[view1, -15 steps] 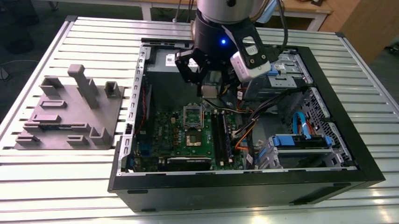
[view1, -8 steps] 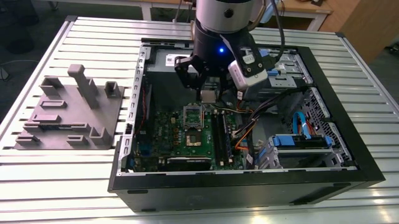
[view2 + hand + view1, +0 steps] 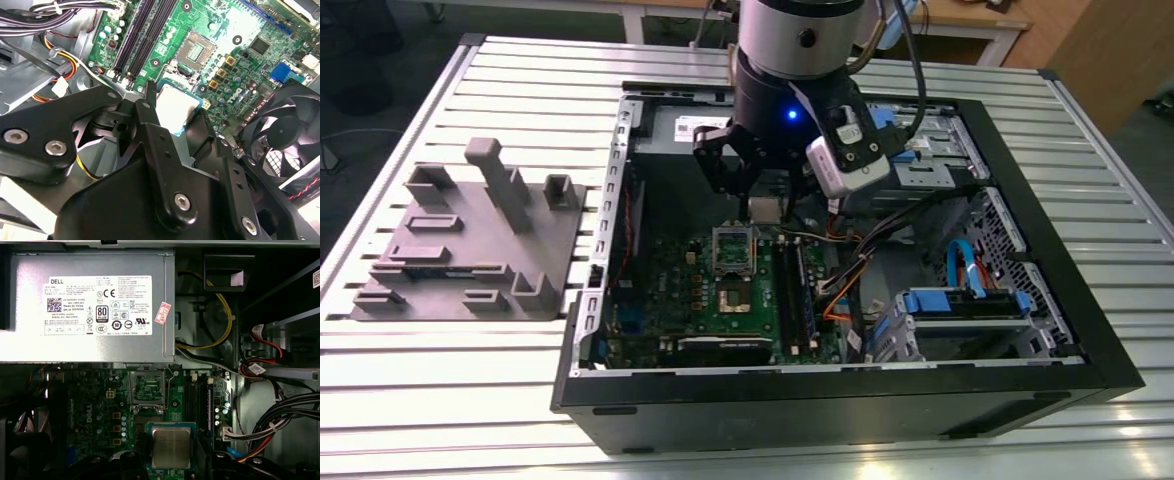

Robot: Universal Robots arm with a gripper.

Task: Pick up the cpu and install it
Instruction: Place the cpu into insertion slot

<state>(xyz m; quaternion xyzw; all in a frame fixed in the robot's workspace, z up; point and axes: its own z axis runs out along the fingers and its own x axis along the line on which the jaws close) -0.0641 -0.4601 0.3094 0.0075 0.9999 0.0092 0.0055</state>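
Observation:
The cpu [image 3: 176,106], a small square chip with a silvery top and a thin greenish edge, hangs above the green motherboard [image 3: 235,35] inside the open computer case [image 3: 1067,330]. My gripper [image 3: 179,117] is shut on it, one black finger on each side. In the first wrist view the cpu [image 3: 171,447] sits between the fingertips, short of the empty socket [image 3: 148,388]. In the exterior view my gripper [image 3: 765,212] hovers over the raised socket bracket [image 3: 734,246], with the open socket [image 3: 731,298] just in front of it.
A grey power supply box [image 3: 90,310] with a white label borders the board. A black fan [image 3: 290,135], memory slots [image 3: 145,30] and cable bundles [image 3: 861,270] surround the socket. A grey fixture block [image 3: 467,240] stands on the slatted table at the exterior view's left.

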